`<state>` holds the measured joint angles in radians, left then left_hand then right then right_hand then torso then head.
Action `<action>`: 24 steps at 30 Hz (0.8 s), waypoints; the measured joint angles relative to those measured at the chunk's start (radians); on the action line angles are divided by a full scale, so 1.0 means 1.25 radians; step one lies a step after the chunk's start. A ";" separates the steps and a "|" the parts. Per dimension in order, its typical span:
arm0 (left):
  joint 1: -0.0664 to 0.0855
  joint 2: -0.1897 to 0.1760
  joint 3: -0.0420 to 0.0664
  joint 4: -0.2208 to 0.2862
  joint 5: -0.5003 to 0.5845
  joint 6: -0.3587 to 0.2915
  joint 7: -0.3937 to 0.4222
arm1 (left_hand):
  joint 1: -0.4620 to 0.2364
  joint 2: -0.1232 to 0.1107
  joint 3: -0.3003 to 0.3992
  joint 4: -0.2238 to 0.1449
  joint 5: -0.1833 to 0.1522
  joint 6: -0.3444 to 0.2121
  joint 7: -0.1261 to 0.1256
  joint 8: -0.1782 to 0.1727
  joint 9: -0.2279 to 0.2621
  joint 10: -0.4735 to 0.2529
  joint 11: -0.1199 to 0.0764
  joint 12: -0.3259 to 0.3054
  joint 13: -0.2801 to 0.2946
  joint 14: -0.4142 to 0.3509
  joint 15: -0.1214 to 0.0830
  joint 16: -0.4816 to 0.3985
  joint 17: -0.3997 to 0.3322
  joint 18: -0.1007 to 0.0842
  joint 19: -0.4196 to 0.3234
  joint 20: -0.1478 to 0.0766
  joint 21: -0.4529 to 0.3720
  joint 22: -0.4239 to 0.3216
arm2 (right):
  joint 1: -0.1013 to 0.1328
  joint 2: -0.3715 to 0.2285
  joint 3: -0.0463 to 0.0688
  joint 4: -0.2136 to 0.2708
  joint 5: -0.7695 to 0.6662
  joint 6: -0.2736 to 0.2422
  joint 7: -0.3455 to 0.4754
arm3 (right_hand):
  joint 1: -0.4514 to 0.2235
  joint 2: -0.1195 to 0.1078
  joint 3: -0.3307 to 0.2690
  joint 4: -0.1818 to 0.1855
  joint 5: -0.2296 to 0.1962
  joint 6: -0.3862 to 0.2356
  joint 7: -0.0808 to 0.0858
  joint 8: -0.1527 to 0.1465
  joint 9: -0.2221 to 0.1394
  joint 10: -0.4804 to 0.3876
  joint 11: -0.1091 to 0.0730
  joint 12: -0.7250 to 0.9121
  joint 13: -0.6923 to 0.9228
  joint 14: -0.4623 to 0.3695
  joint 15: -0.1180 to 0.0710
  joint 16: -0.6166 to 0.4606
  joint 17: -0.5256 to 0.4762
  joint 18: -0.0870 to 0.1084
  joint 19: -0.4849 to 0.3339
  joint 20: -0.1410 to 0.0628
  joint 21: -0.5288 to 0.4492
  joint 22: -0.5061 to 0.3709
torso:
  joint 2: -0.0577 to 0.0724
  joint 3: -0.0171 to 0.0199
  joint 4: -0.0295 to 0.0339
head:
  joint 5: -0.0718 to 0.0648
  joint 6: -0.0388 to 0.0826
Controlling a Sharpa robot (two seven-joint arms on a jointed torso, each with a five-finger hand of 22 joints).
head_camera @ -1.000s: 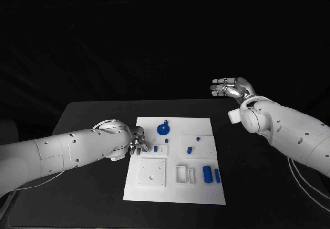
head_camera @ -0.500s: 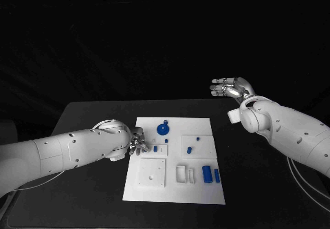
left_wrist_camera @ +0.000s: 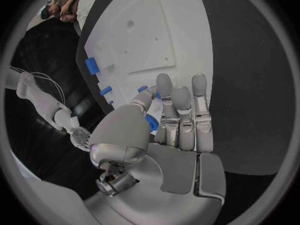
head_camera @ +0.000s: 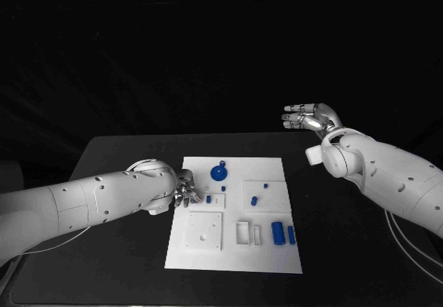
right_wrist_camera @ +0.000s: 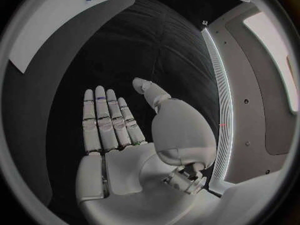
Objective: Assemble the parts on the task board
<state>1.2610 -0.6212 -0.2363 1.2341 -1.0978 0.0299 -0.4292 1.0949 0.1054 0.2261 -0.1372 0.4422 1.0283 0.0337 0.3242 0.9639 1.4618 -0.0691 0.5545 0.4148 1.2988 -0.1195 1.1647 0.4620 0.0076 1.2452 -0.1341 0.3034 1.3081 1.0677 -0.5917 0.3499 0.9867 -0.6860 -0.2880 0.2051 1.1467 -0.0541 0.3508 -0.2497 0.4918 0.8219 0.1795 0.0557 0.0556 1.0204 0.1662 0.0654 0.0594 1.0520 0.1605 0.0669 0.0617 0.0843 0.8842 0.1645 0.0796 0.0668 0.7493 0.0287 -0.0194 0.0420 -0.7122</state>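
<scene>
Presently: left hand point(left_wrist_camera: 164, 130) pinches a small blue part point(left_wrist_camera: 152, 123) at the task board point(head_camera: 267, 256) edge | right hand point(head_camera: 312, 119) open, far from board | risk: loose pinch drops the part.

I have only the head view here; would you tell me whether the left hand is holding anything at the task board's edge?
Observer: Yes. In the left wrist view the left hand pinches a small blue part between its thumb and fingers, by the edge of the task board.
Operator: Thank you. And is the raised right hand carrying anything? I see it only from behind.
Observer: No. The right wrist view shows the right hand with a bare palm, its fingers straight and side by side and its thumb held apart from them.
</scene>
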 measured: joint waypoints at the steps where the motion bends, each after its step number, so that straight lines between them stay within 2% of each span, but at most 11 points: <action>1: 0.000 0.001 0.000 -0.002 0.001 0.001 0.000 | 0.000 0.000 0.000 0.000 0.000 0.000 0.000 -0.002 0.000 0.000 0.000 0.000 0.000 0.000 0.000 0.000 0.000 0.000 0.000 0.000 0.000 0.000 | 0.000 0.000 0.000 0.000 0.000 0.000 0.000 | 0.000 0.000 0.000 0.000 0.000 0.000 0.000 0.000 0.000 0.000 0.000 0.000 0.000 0.000 0.000 0.000 0.000 0.000 0.000 0.000 0.000 0.000 | 0.000 0.0000 -0.0001 | 0.000 0.000; 6: 0.001 0.006 0.000 -0.010 0.006 0.008 -0.002 | -0.001 -0.001 0.004 0.004 0.000 0.000 0.000 -0.009 -0.009 0.000 0.000 0.000 0.000 0.000 0.000 -0.003 0.000 0.000 0.000 0.000 0.000 0.000 | 0.000 0.001 0.000 0.000 0.000 0.000 0.000 | 0.000 0.000 0.000 0.000 0.000 0.000 0.000 0.000 0.000 0.000 0.000 0.000 0.000 0.000 0.000 0.000 0.000 0.000 0.000 0.000 0.000 0.000 | 0.000 0.0000 -0.0002 | 0.000 0.000; 16: 0.002 0.012 0.001 -0.018 0.008 0.021 -0.007 | -0.005 -0.019 -0.012 0.026 -0.005 0.003 -0.002 -0.014 -0.020 0.000 0.000 -0.003 0.001 0.000 0.000 -0.003 0.000 0.000 0.000 0.000 -0.003 0.000 | 0.000 0.001 0.000 0.000 0.000 0.000 0.000 | 0.000 0.000 0.000 0.000 0.000 0.000 0.000 0.000 0.000 0.000 0.000 0.000 0.000 0.000 0.000 0.000 0.000 0.000 0.000 0.000 0.000 0.000 | 0.000 -0.0004 -0.0004 | -0.001 -0.001; 21: 0.002 0.013 0.001 -0.021 0.008 0.023 -0.010 | -0.017 -0.031 -0.029 0.044 -0.010 0.023 -0.022 -0.022 -0.026 0.000 0.000 -0.003 0.003 0.000 0.000 -0.003 0.000 0.000 0.000 0.000 -0.006 0.000 | 0.000 0.001 0.000 0.000 0.000 0.000 0.000 | 0.000 0.000 -0.002 0.002 0.000 -0.003 0.002 0.000 0.000 0.000 0.000 0.000 0.000 -0.003 0.003 0.000 0.000 0.000 0.000 0.000 0.000 0.000 | 0.000 -0.0005 -0.0003 | -0.001 0.000; 22: 0.002 0.013 0.001 -0.022 0.008 0.023 -0.012 | -0.020 -0.034 -0.033 0.051 -0.010 0.034 -0.033 -0.022 -0.026 0.000 0.000 -0.003 0.003 0.000 0.000 -0.003 0.000 0.000 0.000 0.000 -0.007 0.000 | 0.000 0.001 0.000 0.000 0.000 0.000 0.000 | 0.000 0.000 -0.002 0.002 0.000 -0.003 0.002 0.000 0.000 0.000 0.000 0.000 0.000 -0.003 0.003 0.000 0.000 0.000 0.000 0.000 0.000 0.000 | 0.000 -0.0005 -0.0003 | -0.002 0.000; 24: 0.002 0.014 0.001 -0.024 0.008 0.023 -0.013 | -0.020 -0.043 -0.042 0.062 -0.019 0.040 -0.039 -0.023 -0.029 0.000 0.000 -0.003 0.003 0.000 0.000 -0.003 -0.001 0.000 0.000 0.000 -0.011 0.000 | 0.000 0.001 0.000 0.000 0.000 0.000 0.000 | 0.000 0.000 -0.002 0.002 0.000 -0.003 0.002 0.000 0.000 0.000 0.000 0.000 0.000 -0.003 0.003 0.000 0.000 0.000 0.000 0.000 0.000 0.000 | 0.000 -0.0006 -0.0002 | -0.002 0.000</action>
<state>1.2636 -0.6038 -0.2353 1.2047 -1.0881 0.0582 -0.4455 1.0706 0.0521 0.1741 -0.0591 0.4181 1.0782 -0.0153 0.2951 0.9280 1.4617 -0.0691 0.5504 0.4184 1.2987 -0.1195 1.1609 0.4607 0.0076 1.2452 -0.1341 0.2902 1.3077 1.0675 -0.5909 0.3499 0.9869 -0.6860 -0.2876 0.2049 1.1467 -0.0541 0.3479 -0.2469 0.4918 0.8188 0.1826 0.0557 0.0555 1.0204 0.1662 0.0655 0.0594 1.0482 0.1641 0.0669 0.0617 0.0843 0.8842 0.1645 0.0796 0.0668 0.7488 0.0279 -0.0197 0.0398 -0.7117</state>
